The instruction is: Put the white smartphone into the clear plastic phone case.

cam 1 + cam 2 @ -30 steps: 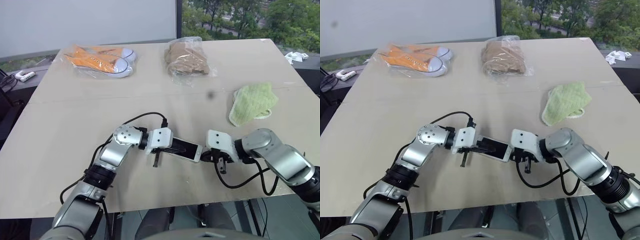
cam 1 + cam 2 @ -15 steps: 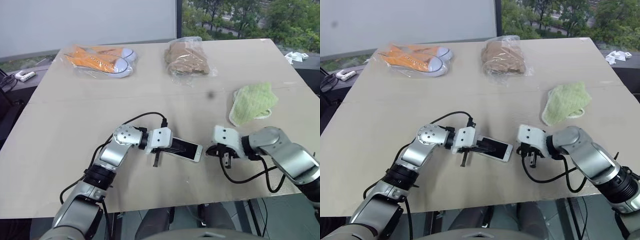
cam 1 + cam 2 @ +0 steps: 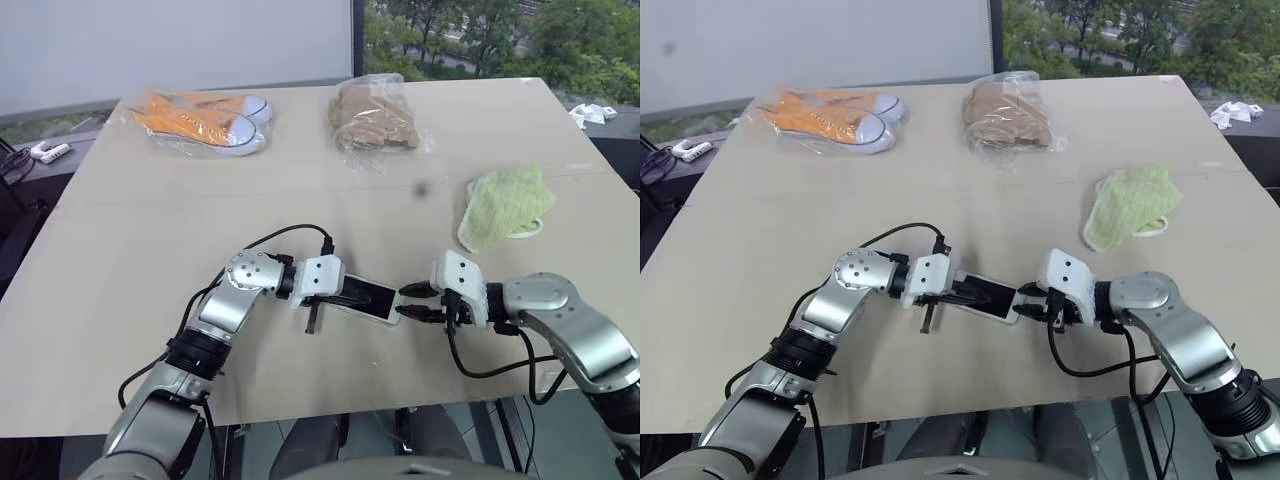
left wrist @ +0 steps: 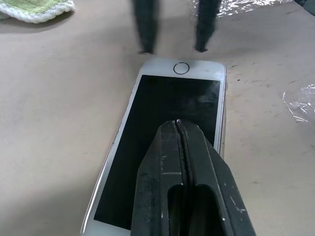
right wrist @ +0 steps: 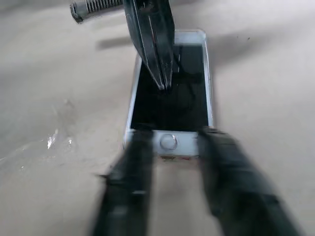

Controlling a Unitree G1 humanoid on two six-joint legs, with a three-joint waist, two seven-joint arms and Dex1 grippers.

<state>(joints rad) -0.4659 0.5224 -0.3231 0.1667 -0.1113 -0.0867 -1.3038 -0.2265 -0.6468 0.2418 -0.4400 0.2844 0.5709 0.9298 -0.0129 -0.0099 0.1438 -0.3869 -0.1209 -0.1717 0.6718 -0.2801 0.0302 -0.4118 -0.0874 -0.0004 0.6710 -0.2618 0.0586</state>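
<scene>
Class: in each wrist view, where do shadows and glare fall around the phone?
Left wrist view: soft shadow on the table beside the white smartphone; clear plastic glints nearby. Right wrist view: shadows lie on the table past the phone's far end, and the plastic glints again.

We see the white smartphone [image 4: 167, 142] with a glossy black glass screen on a matt, smooth tan table [image 3: 150, 220]; beyond it lies a nubbly green cloth [image 3: 505, 205].
</scene>
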